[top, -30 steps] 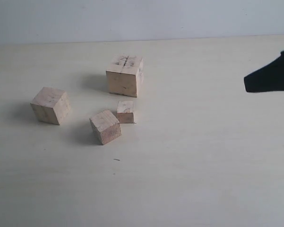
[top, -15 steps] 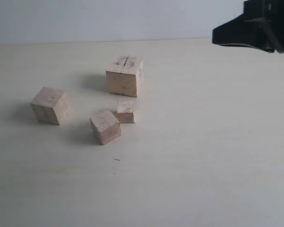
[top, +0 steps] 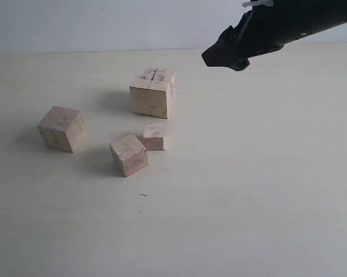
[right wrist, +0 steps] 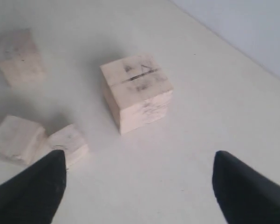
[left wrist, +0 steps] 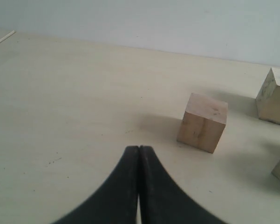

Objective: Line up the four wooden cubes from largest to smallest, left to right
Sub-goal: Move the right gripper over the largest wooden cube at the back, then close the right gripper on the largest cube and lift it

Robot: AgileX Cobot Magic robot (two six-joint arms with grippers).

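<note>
Four pale wooden cubes stand on the table. The largest cube [top: 153, 92], scribbled on top, is at the back; it also shows in the right wrist view [right wrist: 136, 91]. A second cube [top: 62, 128] sits far left, also seen as the cube [left wrist: 203, 122]. A third cube [top: 129, 154] and the smallest cube [top: 153, 136] lie close together in front. My right gripper [top: 222, 56] hangs open in the air, right of and above the largest cube. My left gripper [left wrist: 139, 148] is shut on nothing, short of the second cube, and is outside the exterior view.
The pale table [top: 248, 190] runs to a light wall at the back. A tiny dark speck [top: 142, 195] lies in front of the cubes. Bare tabletop spreads to the right and front of the cubes.
My right arm has swung in from the right edge, sinking slightly and travelling left toward the largest cube. The cubes have not moved.
</note>
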